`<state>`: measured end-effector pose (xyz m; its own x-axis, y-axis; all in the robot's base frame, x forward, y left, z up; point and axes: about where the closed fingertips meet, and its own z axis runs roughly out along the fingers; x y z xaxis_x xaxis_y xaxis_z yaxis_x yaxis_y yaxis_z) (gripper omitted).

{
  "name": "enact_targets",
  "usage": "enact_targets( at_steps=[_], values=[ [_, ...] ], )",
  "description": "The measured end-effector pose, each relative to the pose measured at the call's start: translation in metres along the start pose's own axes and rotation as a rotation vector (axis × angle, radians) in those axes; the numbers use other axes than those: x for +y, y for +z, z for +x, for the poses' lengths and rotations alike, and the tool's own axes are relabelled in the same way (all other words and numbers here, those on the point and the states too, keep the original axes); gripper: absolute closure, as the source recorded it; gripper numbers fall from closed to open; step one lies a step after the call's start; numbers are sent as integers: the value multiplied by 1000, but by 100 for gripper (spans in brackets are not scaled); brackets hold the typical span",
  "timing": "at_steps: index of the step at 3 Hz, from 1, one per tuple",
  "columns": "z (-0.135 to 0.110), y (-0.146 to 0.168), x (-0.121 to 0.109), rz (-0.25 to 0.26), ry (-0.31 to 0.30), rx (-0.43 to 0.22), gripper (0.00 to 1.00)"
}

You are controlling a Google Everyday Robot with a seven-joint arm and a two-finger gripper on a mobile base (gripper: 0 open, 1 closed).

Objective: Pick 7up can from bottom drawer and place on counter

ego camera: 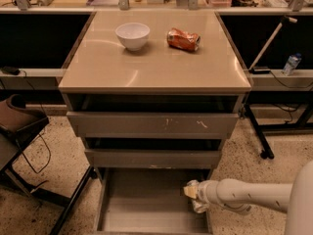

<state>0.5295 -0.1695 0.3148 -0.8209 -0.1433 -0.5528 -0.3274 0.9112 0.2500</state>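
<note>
**A:** Where's the gripper?

**B:** Low on the right. The arm [244,196] comes in from the right edge. The gripper [190,192] hangs over the right side of the open bottom drawer [142,204], close to its right wall.

**A:** Pinching anything?

**B:** Yes, it's clamped on the can. The 7up can [199,207] shows as a small silvery lump just under the gripper's tip, by that same wall. I can't tell whether it rests on the drawer floor or is lifted off it.

**A:** And up top?

**B:** The counter [146,67] holds a white bowl [132,35] near the back. A dented orange can [183,38] lies on its side to the bowl's right, the two apart. Below the counter is a drawer front [151,125] with white scratches.
</note>
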Motion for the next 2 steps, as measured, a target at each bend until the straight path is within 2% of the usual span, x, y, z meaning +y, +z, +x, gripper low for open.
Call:
enact_targets(
  at_steps=[1,2],
  values=[
    [-22,-42,-8,44,26,-43,100],
    [-36,-120,-12,144,205,-128,100]
  ],
)
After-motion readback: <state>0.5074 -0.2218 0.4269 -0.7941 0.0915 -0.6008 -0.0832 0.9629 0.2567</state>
